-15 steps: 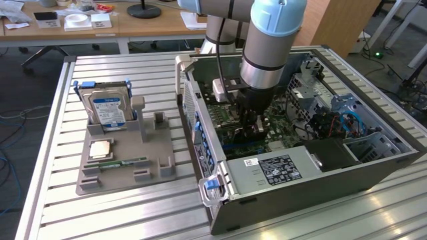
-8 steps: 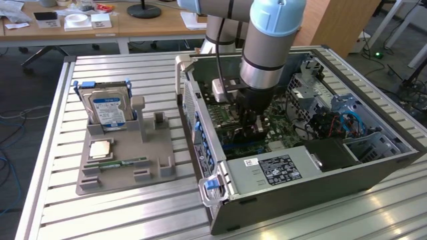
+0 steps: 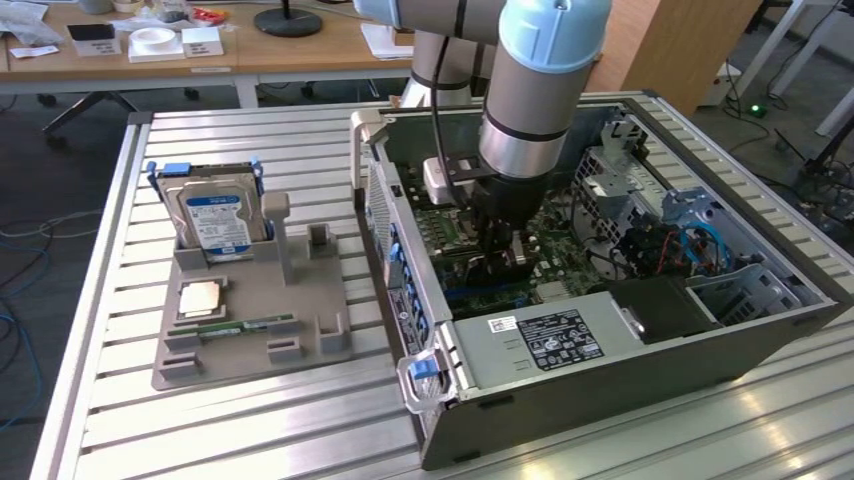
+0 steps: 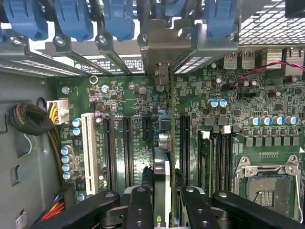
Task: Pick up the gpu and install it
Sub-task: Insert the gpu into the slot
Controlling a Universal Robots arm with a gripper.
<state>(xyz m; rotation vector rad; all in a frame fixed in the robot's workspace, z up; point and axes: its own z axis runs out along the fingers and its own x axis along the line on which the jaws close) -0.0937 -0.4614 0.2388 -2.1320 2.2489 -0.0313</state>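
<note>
The gpu shows edge-on in the wrist view as a thin dark card with a silver edge, standing upright over the green motherboard. It runs along the expansion slots, between two long black ones. Its metal bracket end reaches the case's rear slot openings. My gripper is shut on the card, with one black finger on each side. In the exterior view my gripper is down inside the open computer case, close over the board. I cannot tell whether the card sits in a slot.
A grey holder on the exterior view's left carries a silver hard drive, a processor chip and a green memory stick. Inside the case are blue retention clips, a white slot, the processor socket, cables and a labelled power supply.
</note>
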